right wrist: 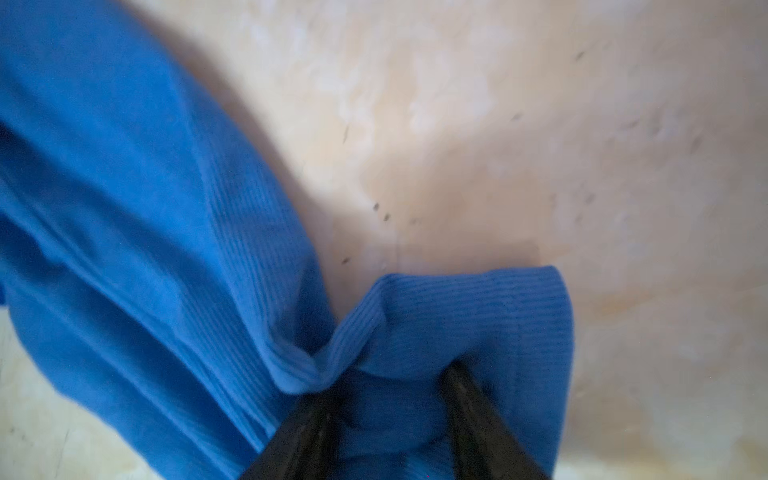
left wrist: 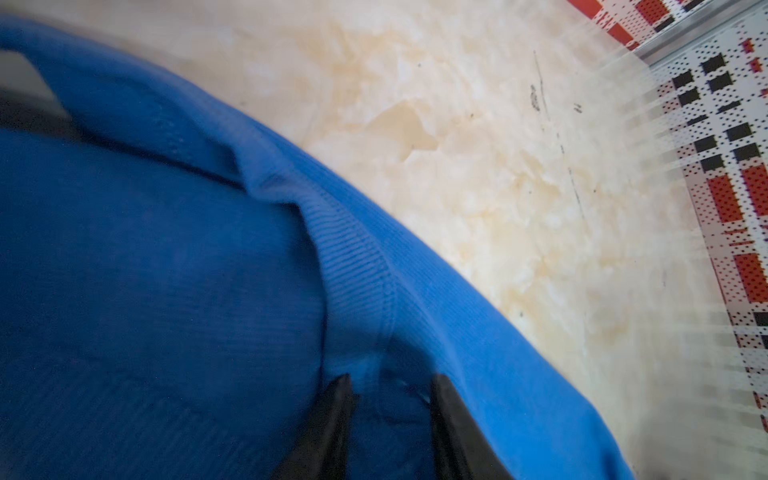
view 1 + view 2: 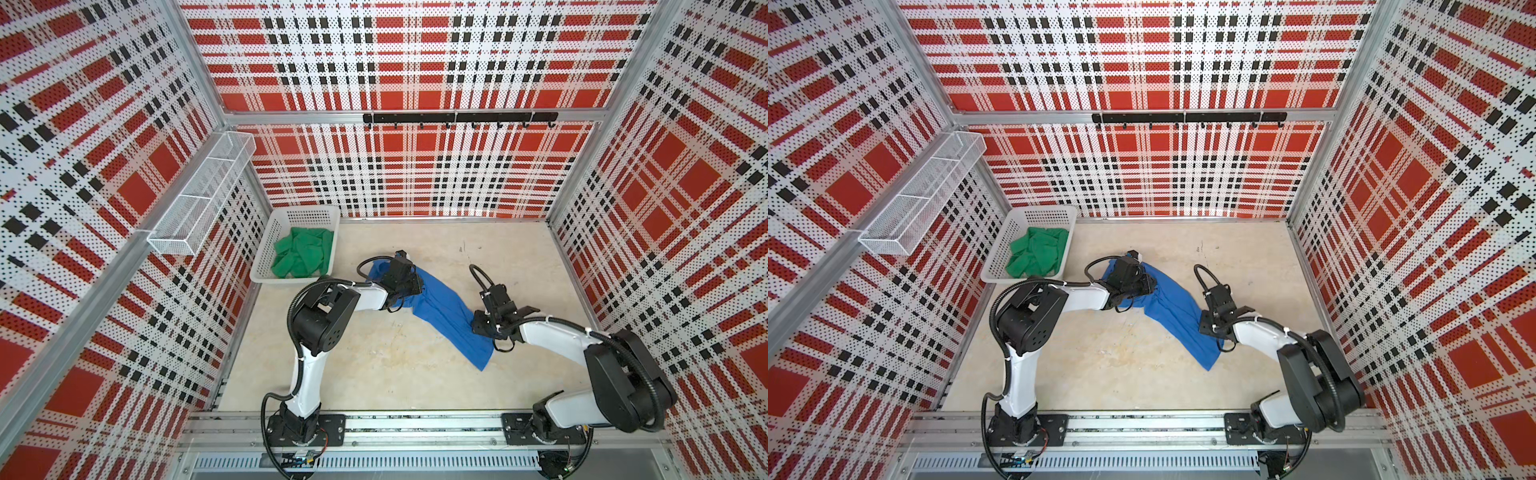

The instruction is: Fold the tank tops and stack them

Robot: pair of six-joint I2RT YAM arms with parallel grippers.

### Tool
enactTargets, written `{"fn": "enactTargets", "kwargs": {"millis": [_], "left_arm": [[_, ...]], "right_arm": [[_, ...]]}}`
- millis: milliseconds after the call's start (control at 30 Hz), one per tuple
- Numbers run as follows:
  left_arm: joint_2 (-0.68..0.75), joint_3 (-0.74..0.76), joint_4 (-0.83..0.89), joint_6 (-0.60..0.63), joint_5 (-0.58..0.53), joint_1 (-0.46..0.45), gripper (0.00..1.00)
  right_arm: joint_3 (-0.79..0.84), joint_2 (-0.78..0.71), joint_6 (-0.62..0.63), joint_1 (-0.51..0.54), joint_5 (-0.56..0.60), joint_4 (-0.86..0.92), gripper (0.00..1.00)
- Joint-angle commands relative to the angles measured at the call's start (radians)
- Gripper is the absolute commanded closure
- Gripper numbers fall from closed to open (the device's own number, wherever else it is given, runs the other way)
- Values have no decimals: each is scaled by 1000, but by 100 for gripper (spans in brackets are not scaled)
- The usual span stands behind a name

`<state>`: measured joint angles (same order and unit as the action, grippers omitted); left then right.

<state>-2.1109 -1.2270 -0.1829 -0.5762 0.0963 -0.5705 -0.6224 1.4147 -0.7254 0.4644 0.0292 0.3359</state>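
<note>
Blue tank top lies stretched in a long slanted band across the middle of the pale counter. In both top views its far end is under the left arm and its near end tapers to a corner toward the front right.

A white basket stands in the far left corner of the counter, just beside the far end of the blue cloth. The green tank top lies crumpled inside it.

Left fingers are low over the far part of the blue tank top. In the left wrist view the fingers stand parted partway, with a hemmed fold of blue cloth lying in the gap between them.

Right fingers are down at the edge of the blue tank top, partway along toward its near end. In the right wrist view those fingers are also parted partway, and a bunched fold of the ribbed blue cloth sits in the gap. That picture is blurred, so I cannot tell how firmly the cloth is pressed.
</note>
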Motion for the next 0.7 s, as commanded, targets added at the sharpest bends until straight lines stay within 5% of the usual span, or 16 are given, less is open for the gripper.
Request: {"fn": "enactTargets", "kwargs": {"millis": [0, 300, 567, 667], "left_arm": [[-93, -59, 230, 125, 52, 21, 59], [-160, -298, 488, 458, 133, 73, 49], [28, -373, 518, 510, 86, 76, 24], [106, -355, 518, 456, 29, 96, 23]], "right_arm": [[84, 19, -134, 95, -80, 161, 54], [67, -3, -257, 387, -120, 206, 51], [-98, -200, -13, 288, 57, 237, 23], [-139, -167, 60, 222, 63, 206, 35]]}}
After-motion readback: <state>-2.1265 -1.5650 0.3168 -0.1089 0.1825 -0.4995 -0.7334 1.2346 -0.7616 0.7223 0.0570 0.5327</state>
